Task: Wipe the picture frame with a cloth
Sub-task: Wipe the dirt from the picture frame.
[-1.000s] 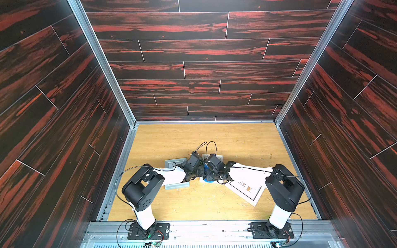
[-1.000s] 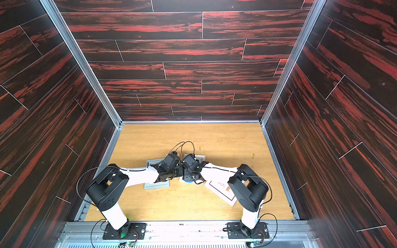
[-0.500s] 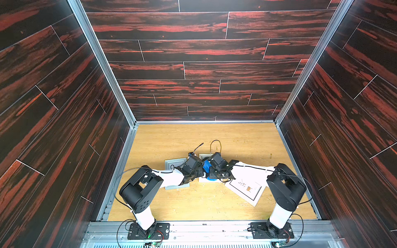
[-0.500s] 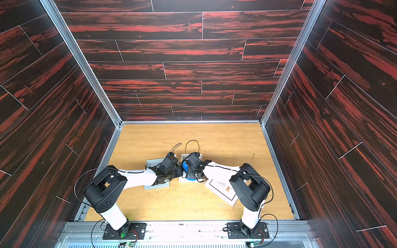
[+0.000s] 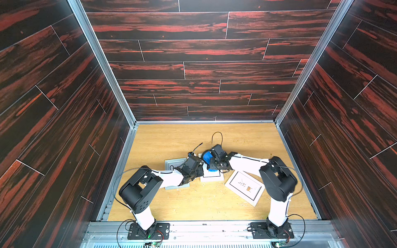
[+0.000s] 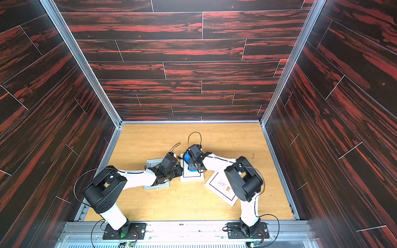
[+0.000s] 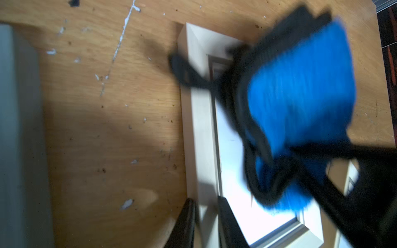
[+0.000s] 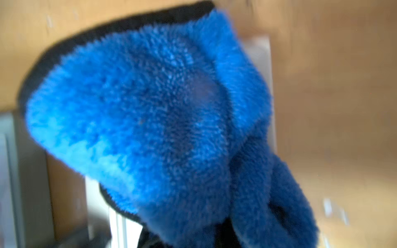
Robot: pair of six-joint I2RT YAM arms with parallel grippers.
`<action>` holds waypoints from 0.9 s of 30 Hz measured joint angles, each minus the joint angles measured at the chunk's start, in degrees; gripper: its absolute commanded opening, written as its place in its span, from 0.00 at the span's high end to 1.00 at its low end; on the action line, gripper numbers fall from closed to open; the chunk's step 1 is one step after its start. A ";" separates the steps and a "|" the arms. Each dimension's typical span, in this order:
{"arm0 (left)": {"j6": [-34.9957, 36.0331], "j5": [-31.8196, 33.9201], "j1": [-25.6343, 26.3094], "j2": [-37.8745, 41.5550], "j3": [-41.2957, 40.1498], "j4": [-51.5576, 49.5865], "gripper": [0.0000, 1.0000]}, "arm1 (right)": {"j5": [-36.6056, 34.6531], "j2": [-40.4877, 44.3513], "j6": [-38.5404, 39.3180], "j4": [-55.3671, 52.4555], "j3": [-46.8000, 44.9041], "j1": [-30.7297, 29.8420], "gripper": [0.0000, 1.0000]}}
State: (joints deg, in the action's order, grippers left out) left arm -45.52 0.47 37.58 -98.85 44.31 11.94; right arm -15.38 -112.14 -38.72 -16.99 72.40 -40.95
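Note:
In both top views the white picture frame [image 5: 211, 177] [image 6: 191, 177] lies flat mid-table. The bright blue cloth [image 5: 206, 160] [image 6: 187, 158] is bunched over the frame's far part. My right gripper [image 5: 211, 166] is shut on the cloth. In the right wrist view the cloth [image 8: 161, 107] hides its fingers, and a strip of the frame [image 8: 120, 223] shows below. My left gripper [image 5: 201, 169] [image 7: 206, 212] is shut on the frame's near left rail [image 7: 199, 120], one black finger on each side. The cloth [image 7: 300, 96] is blurred over the glass.
A grey frame [image 5: 173, 166] lies under my left forearm, just left of the white one. A tilted white frame with a small print [image 5: 245, 187] lies at the right, partly under my right arm. Dark wood-pattern walls enclose the table on three sides.
My right gripper has swept the cloth toward the far end of the frame. The left arm has hardly moved, and its jaws have narrowed a little on the rail.

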 measured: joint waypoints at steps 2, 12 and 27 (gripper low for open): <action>-0.07 -0.07 -0.13 0.11 -0.37 0.39 0.84 | 0.74 -1.60 0.44 0.94 1.77 0.50 1.00; -0.66 -0.13 -0.24 0.66 -1.44 2.05 0.84 | 1.81 -2.08 2.19 2.01 1.97 2.10 1.00; -1.49 -0.42 -0.24 0.98 -2.23 3.08 0.84 | 2.73 -5.62 2.84 2.29 6.67 1.62 1.00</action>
State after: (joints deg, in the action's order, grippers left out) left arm -47.00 0.05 37.34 -97.86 42.09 15.03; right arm -12.64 -117.75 -35.88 -14.70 79.07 -39.33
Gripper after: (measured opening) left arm 0.166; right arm 0.090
